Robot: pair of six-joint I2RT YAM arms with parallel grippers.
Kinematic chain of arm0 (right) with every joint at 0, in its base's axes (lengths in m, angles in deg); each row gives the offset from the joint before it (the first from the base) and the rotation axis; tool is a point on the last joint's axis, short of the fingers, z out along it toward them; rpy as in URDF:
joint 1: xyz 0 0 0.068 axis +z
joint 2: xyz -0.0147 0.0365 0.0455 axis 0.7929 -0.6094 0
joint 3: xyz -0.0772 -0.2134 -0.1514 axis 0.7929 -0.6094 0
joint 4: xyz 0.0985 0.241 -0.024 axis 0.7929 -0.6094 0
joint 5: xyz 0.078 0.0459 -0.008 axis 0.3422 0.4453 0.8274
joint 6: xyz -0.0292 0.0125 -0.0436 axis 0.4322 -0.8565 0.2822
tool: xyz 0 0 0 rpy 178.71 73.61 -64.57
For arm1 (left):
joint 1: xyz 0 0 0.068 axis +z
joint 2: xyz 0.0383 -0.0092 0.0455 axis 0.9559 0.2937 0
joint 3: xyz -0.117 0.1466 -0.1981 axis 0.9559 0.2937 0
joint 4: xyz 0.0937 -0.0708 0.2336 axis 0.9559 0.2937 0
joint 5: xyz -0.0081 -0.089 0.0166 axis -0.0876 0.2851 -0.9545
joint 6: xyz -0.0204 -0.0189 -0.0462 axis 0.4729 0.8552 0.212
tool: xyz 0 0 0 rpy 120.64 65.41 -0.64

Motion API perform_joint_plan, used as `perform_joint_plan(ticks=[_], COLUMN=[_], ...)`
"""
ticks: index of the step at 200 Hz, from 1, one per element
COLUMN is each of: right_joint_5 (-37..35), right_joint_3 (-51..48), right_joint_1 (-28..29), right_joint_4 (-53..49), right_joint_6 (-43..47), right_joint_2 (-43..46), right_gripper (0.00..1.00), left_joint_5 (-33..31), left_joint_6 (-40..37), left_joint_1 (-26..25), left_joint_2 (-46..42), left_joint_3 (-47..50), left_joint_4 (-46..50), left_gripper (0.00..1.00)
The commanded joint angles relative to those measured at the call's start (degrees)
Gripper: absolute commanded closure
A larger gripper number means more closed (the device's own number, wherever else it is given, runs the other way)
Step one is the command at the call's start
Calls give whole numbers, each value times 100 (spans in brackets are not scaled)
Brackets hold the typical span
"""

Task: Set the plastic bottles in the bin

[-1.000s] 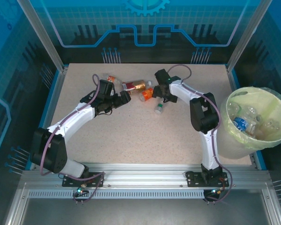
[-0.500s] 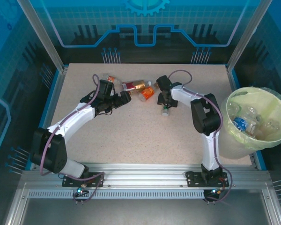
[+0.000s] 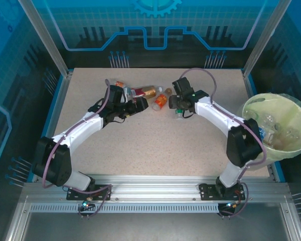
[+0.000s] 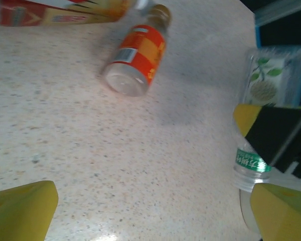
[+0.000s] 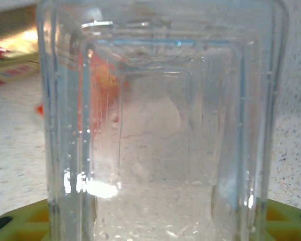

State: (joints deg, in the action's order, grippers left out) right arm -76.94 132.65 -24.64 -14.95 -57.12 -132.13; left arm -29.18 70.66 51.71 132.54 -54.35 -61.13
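Both arms are extended toward the far edge of the bench. On the left, the left fingers are spread wide and empty, directed at loose plastic bottles: a red-labelled bottle and, just beside it, an orange-labelled bottle, both lying flat. Right of these, a clear bottle is pinched between the right fingers, well clear of the bench surface. At the right edge, the bin is seen to hold several bottles already. The task is judged well advanced but unfinished: the pinched bottle and those lying on the bench are yet to be binned.
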Motion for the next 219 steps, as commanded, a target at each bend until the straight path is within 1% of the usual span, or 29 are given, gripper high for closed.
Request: perform_joint_plan(ticks=[1,25,51,87,123,146,164,199,219], right_joint_5=[-1,-31,-150,-284,-315,-568,-548,339,574], right_joint_3=[-165,-270,-368,-401,-282,-66,17,-35,-144], right_joint_1=[136,202,212,201,108,-171,-688,-2487,-3267], right_joint_4=[55,18,-29,-204,-546,-936,-1001,-870,-740], right_joint_6=[364,512,669,1050,1912,2700,3248,4084,4698], right_joint_2=[585,1212,1901,2804,3578,3927,4246,4723,4734], right_gripper=[53,54,54,56,58,58,59,61,61], left_joint_5=[534,860,1002,1127,1120,1095,1044,1019,987], left_joint_6=[-451,-660,-898,-947,-845,-819,-780,-584,-542], left_joint_1=[-277,-526,-787,-907,-935,-937,-937,-940,-937], left_joint_2=[-258,-440,-598,-637,-560,-517,-472,-329,-252], left_joint_3=[-109,-71,-104,-132,-129,-147,-158,-275,-374], left_joint_4=[-444,-878,-1070,-1289,-1468,-1486,-1535,-1661,-1615], left_gripper=[1,1,1,1,1,1,1,1,1])
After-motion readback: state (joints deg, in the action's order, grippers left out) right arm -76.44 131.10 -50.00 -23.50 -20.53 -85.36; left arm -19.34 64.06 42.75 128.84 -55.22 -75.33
